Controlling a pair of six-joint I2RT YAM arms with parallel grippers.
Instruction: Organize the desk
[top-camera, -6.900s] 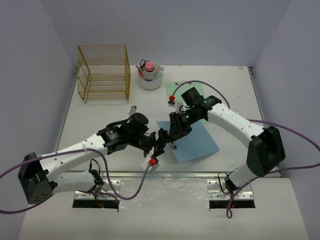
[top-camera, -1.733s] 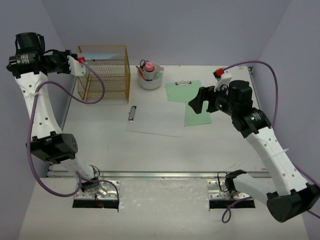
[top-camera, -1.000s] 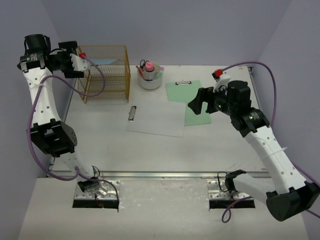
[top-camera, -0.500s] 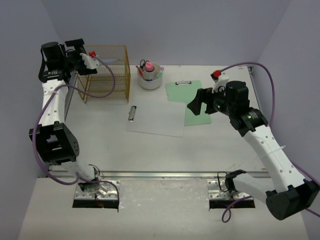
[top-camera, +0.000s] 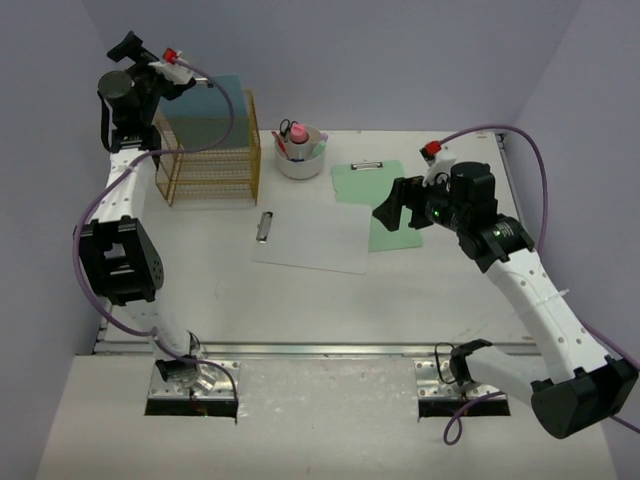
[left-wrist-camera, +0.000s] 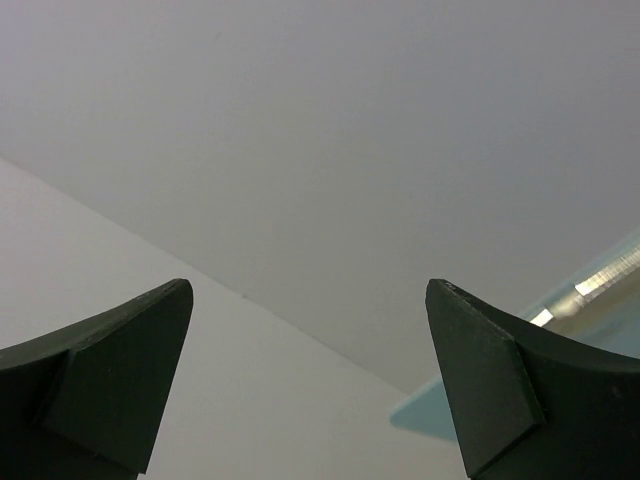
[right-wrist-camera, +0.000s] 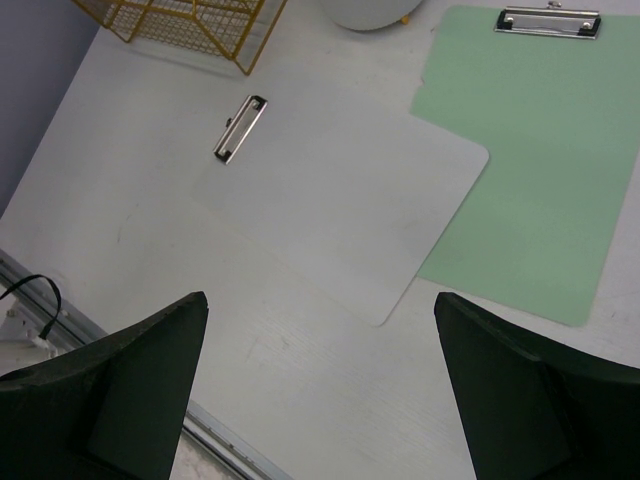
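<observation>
Counter (top-camera: 200, 290): white, spread below both arms. 2 clipboards lie flat on it, white clipboard (top-camera: 315, 238) and green clipboard (top-camera: 378, 200), edges overlapping; probably still to be filed. Wire rack (top-camera: 205, 160) stands back-left, with a blue clipboard (top-camera: 205, 105) tilted at its top. Left end effector (left-wrist-camera: 308, 300) released, empty, high above the counter beside the rack. Right end effector (right-wrist-camera: 320, 305) released, hovering over the green clipboard

One high over desk (top-camera: 220, 290), two wrist-mounted

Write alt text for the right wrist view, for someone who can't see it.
A white clipboard lies on the desk, one corner overlapping a green clipboard on the right. The right gripper is open, its fingers framing the bottom; a yellow wire rack and white bowl show at the top.
</observation>
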